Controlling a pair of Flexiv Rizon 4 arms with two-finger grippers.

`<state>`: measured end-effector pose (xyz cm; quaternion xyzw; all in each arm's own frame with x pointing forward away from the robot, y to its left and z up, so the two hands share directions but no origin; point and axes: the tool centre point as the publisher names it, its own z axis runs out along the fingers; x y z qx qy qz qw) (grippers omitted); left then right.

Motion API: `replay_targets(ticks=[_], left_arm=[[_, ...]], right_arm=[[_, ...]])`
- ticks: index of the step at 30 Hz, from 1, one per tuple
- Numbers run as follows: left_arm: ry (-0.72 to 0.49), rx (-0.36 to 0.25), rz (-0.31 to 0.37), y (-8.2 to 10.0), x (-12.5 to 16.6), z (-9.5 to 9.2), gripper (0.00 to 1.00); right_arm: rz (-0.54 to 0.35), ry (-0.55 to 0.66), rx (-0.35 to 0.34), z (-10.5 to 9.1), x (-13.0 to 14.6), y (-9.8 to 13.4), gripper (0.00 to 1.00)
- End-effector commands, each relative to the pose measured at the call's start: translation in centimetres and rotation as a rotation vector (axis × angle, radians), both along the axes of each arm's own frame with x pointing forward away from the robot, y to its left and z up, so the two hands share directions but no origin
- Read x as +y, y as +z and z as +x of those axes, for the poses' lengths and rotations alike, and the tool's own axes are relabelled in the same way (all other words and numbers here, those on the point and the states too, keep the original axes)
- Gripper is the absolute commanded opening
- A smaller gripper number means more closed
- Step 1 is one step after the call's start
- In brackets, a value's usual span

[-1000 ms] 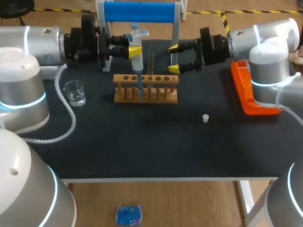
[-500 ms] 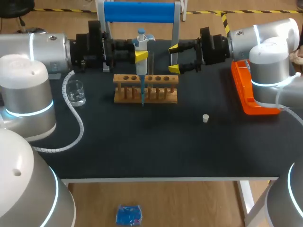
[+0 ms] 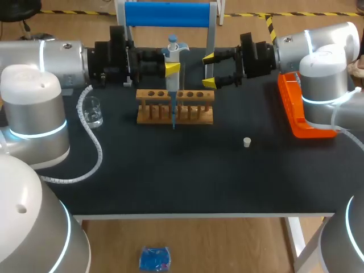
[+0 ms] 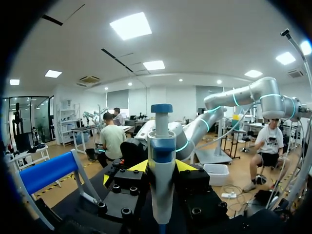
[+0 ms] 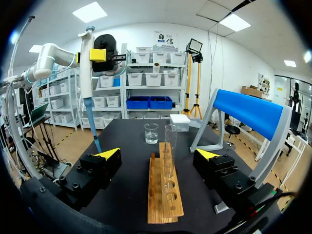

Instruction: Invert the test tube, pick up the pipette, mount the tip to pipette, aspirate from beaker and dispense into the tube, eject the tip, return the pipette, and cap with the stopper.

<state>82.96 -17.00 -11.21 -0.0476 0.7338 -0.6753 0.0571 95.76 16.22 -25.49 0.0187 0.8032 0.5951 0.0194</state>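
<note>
Clear glass test tube [image 5: 170, 146] upright in wooden rack [image 5: 165, 200], plain only in the right wrist view. Left gripper [image 3: 172, 69] jaws clamped on white, blue-topped pipette [image 4: 161, 146]; right gripper [image 3: 209, 70] jaws wide apart.

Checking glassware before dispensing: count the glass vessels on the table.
2. The beaker stands on the table by the left arm, apart from the wooden rack; the test tube stands upright in that rack. None appears hidden.

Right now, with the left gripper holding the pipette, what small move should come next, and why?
Probably shift the pipette sideways until its blue tip sits above the test tube: the left gripper holds it beside the wooden rack, short of the tube's mouth.
</note>
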Motion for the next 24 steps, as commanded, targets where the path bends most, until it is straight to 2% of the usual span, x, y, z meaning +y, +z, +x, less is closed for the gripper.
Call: replay_targets(ticks=[1, 8, 16, 24], left_arm=[[0.004, -0.002, -0.002, 0.0, -0.1, -0.1, 0.00], [0.004, -0.002, -0.002, 0.0, -0.1, -0.1, 0.00], [0.004, -0.002, -0.002, 0.0, -0.1, -0.1, 0.00], [0.004, -0.002, -0.002, 0.0, -0.1, -0.1, 0.00]], right_arm=[[0.000, 0.001, -0.001, 0.0, 0.0, 0.0, 1.00], [-0.002, 0.007, -0.013, -0.4, 0.0, 0.2, 1.00], [0.018, 0.002, -0.025, -4.4, -3.0, 1.4, 1.00], [0.101, 0.044, -0.040, -9.2, -5.3, 3.4, 1.00]])
